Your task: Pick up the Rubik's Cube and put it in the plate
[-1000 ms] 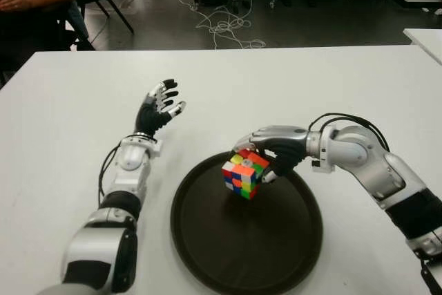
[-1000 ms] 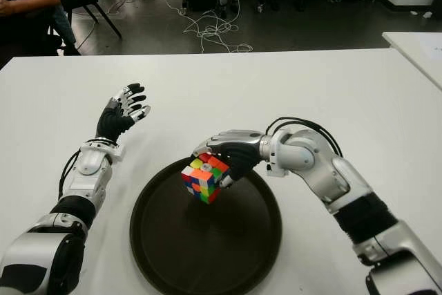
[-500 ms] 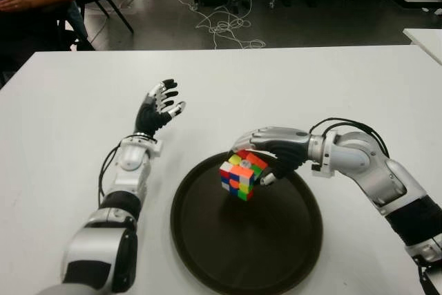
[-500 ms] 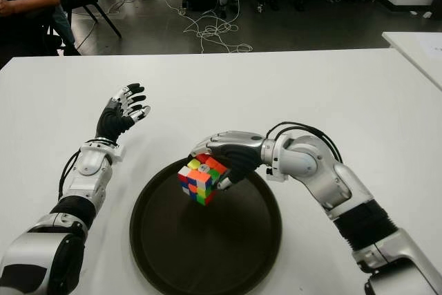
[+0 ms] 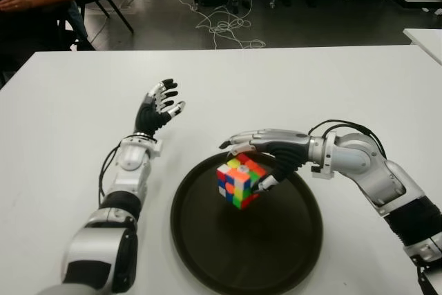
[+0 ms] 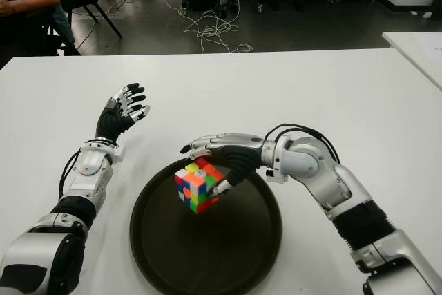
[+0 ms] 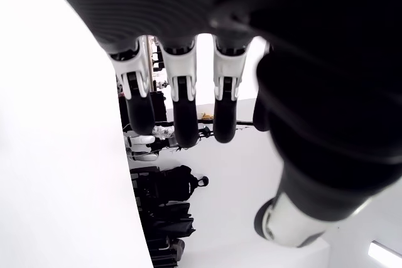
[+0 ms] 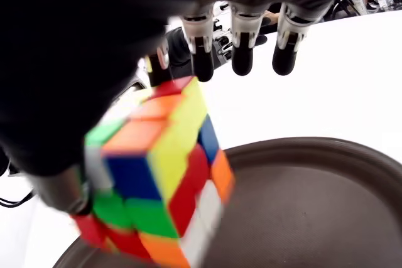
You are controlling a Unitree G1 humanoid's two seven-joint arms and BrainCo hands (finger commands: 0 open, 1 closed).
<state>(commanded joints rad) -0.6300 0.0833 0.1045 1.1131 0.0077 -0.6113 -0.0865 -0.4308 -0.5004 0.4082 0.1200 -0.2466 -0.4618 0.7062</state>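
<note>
Release step in hand: multicoloured Rubik's Cube (image 5: 239,184) over the round dark brown plate (image 5: 290,253).

Right hand (image 5: 266,153) has its fingers spread above the tilted cube, thumb touching its side. Cube sits well inside the rim; judged next move: lift clear. Left hand (image 5: 160,107), fingers spread and empty, shows beyond the plate's left.

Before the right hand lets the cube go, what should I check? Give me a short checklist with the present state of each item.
1. Cube over the plate: ok.
2. Right hand fingers opened above the cube: ok.
3. Thumb touching the cube: yes.
4. Cube resting on the plate: no; it is tilted.
5. Plate bare under the cube: ok.
6. Left hand open, beside the plate on its left, holding nothing: ok.
</note>
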